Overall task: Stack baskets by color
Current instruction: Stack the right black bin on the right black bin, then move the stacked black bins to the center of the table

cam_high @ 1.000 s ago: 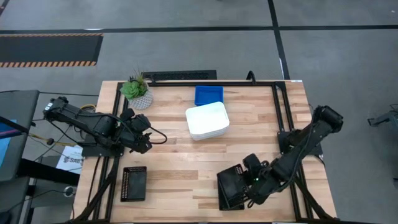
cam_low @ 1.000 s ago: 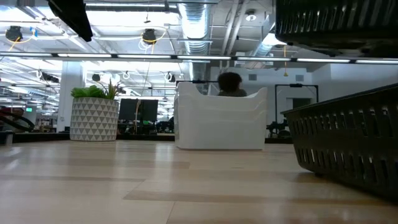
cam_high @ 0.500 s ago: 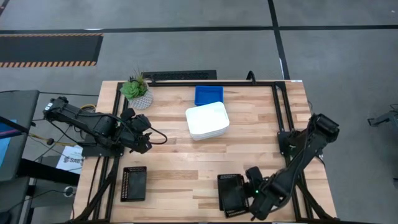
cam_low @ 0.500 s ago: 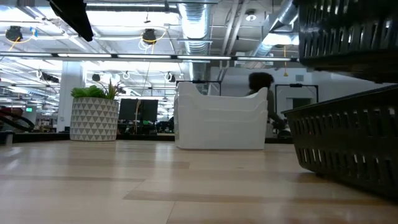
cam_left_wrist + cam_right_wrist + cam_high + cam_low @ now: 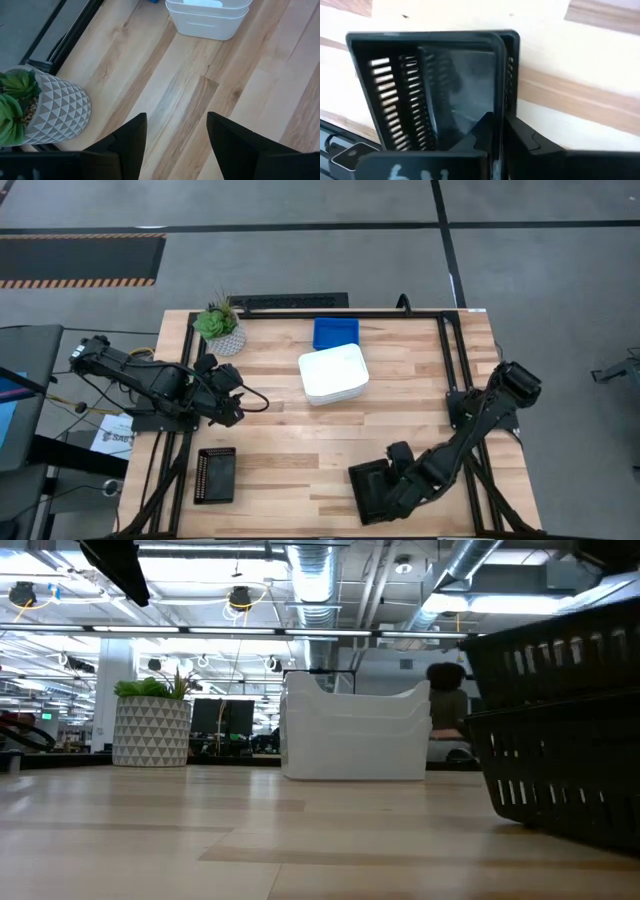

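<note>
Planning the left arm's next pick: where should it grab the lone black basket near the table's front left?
Judging by its pose, grip a long side wall of the black basket from straight above. It lies flat with its opening up, free on all sides, and its thin perforated rim suits a pinch.

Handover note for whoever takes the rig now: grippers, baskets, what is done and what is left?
Right gripper: over the front right of the table, fingers either side of the wall of a black basket that is nested in another; whether it grips is unclear.
Left gripper: open, empty, waiting at the left side near the plant.
White stack: mid-table, looks complete.
Blue baskets: behind the white stack; count unclear.
Third black basket: alone, front left.
Left: add that black basket to the black pair; check the blue stack.
</note>
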Controlling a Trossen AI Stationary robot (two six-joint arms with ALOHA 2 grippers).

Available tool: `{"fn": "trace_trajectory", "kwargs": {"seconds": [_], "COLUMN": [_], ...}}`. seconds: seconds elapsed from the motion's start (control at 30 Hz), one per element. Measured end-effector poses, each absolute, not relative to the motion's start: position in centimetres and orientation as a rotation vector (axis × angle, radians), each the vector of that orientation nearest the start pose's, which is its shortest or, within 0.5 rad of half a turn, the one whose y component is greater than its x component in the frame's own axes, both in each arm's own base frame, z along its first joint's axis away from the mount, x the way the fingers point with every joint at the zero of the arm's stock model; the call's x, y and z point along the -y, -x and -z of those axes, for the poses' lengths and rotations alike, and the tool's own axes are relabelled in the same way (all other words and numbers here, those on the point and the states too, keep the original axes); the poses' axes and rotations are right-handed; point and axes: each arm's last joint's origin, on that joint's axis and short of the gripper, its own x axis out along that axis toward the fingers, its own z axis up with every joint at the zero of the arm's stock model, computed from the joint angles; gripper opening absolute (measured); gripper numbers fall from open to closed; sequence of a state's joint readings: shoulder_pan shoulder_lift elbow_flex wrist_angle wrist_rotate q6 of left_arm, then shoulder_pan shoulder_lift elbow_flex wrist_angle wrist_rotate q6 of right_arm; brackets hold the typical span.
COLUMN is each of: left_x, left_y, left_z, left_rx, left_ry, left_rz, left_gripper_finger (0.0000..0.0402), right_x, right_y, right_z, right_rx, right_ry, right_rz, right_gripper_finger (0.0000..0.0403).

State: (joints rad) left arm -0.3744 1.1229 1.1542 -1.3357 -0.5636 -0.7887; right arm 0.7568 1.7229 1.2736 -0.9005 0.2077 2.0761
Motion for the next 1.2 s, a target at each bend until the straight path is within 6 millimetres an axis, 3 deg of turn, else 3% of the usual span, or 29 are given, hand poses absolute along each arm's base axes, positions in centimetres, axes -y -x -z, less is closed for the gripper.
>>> {"fn": "trace_trajectory", "kwargs": {"seconds": [0.37,0.8,1.0,1.2], "left_x": [4.9,4.9,4.9,4.9], "left_y": [-16.7,-16.7,-16.6,-16.6], "left_z": [-32.0,-32.0,-32.0,-32.0], "left_rx": [-1.009,-1.012,-1.013,-1.013], "left_ry": [0.087,0.080,0.081,0.081], "left_rz": [-0.570,-0.565,-0.565,-0.564], "left_gripper_finger": [0.0197,0.0197,0.0197,0.0197], "right_x": [-21.2,-20.4,-18.3,-14.9], "right_y": [-24.9,-24.2,-25.5,-28.2], "right_z": [-21.7,-18.3,-17.8,-17.9], "right_rx": [-1.071,-1.119,-1.109,-1.051], "right_ry": [-1.106,-1.122,-1.097,-1.033], "right_rz": [0.827,0.839,0.860,0.811], "right_gripper_finger": [0.0105,0.0132,0.0125,0.0119]}}
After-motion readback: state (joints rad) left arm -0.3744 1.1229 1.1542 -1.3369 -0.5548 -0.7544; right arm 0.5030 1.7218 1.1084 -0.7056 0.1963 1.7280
